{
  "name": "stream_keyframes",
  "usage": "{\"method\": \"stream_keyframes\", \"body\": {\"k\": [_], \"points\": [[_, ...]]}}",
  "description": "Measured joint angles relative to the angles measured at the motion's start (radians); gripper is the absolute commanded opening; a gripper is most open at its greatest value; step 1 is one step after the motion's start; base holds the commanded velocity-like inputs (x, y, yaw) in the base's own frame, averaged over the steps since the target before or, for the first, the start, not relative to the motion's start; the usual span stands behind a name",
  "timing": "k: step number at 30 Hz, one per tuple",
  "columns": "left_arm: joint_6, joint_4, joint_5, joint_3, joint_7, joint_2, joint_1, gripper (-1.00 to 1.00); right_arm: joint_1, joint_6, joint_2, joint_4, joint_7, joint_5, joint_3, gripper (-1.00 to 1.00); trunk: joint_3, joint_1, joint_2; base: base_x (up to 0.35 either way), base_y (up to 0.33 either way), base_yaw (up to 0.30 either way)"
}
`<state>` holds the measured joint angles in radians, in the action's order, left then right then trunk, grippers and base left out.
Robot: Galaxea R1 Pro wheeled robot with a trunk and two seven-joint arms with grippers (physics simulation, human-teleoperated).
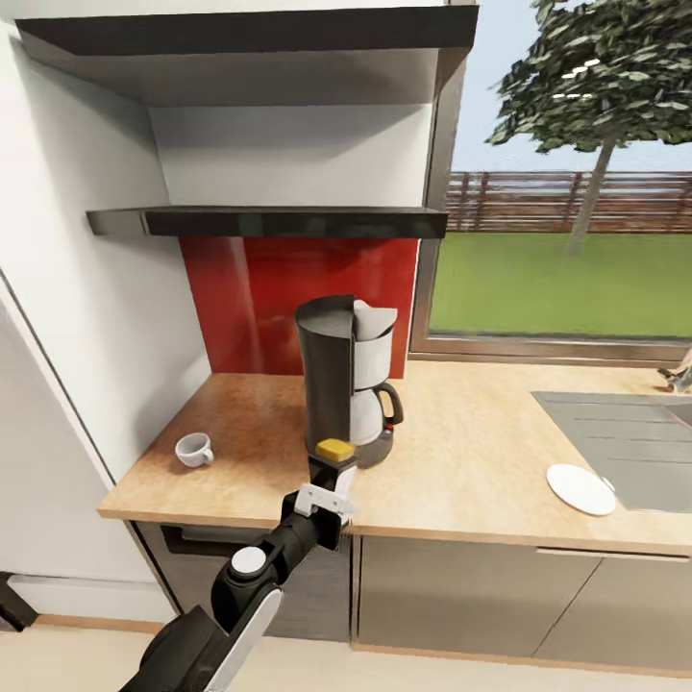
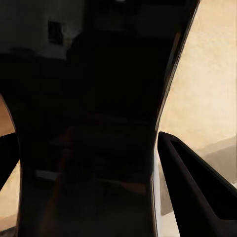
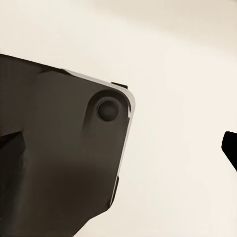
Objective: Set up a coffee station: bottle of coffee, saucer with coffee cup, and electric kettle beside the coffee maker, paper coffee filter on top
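The left gripper point(image 1: 333, 463) sits low against the front of the coffee maker point(image 1: 346, 380), at the near edge of the countertop point(image 1: 461, 461). In the left wrist view the dark bottle of coffee lies between the two fingers point(image 2: 197, 182), which stand spread to either side of it — whether they are pressing on it or only bracketing it cannot be told. The step in hand looks like setting the bottle of coffee down next to the coffee maker, and it would go best with a low, square hold and a slow, level move, since the machine is tall and could tip if bumped. A white paper filter point(image 1: 375, 320) appears to rest already on top of it. The coffee cup point(image 1: 195, 449) stands upright on the counter well to the machine's left; the saucer point(image 1: 580, 488) lies well to its right, beside the sink point(image 1: 625, 442). A small yellow block point(image 1: 335, 448) by the gripper is hard to identify. The right wrist view gives a dark panel point(image 3: 54, 158) over pale floor — the right gripper's state cannot be told.
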<state>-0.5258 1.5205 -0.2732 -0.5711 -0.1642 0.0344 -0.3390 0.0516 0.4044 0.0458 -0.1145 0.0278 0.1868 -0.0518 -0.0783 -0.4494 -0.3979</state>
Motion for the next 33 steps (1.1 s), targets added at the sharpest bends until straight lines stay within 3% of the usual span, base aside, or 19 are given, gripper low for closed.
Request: {"method": "stream_keyframes", "body": {"k": [11, 16, 20, 23, 33], "points": [[0.001, 0.0, 0.001, 0.024, 0.0, 0.004, 0.0, -1.0, 0.0, 0.0, -0.005, 0.0, 0.0, 0.0, -0.001, 1.0, -0.008, 0.0, 0.0, 0.0, 0.0, 0.248], [0.011, -0.006, 0.007, 0.093, -0.003, 0.013, 0.007, -1.0, 0.0, 0.0, -0.005, 0.0, 0.001, 0.0, -0.001, 1.0, -0.011, 0.0, 0.0, 0.0, 0.0, 0.248], [0.014, -0.006, 0.004, 0.112, -0.002, 0.015, 0.01, -1.0, 0.0, 0.0, -0.005, 0.0, 0.001, 0.0, -0.001, 1.0, -0.014, 0.0, 0.0, 0.0, 0.0, 0.248], [0.014, -0.006, 0.004, 0.155, -0.001, 0.014, 0.007, -1.0, 0.0, 0.0, -0.005, 0.0, 0.001, 0.0, -0.001, 1.0, -0.016, 0.0, 0.0, 0.0, 0.0, 0.236], [0.041, -0.006, 0.012, 0.17, 0.0, 0.008, 0.0, -1.0, 0.0, 0.0, -0.005, 0.0, 0.0, 0.0, -0.002, 1.0, -0.018, 0.0, 0.0, 0.0, 0.0, 0.032]]}}
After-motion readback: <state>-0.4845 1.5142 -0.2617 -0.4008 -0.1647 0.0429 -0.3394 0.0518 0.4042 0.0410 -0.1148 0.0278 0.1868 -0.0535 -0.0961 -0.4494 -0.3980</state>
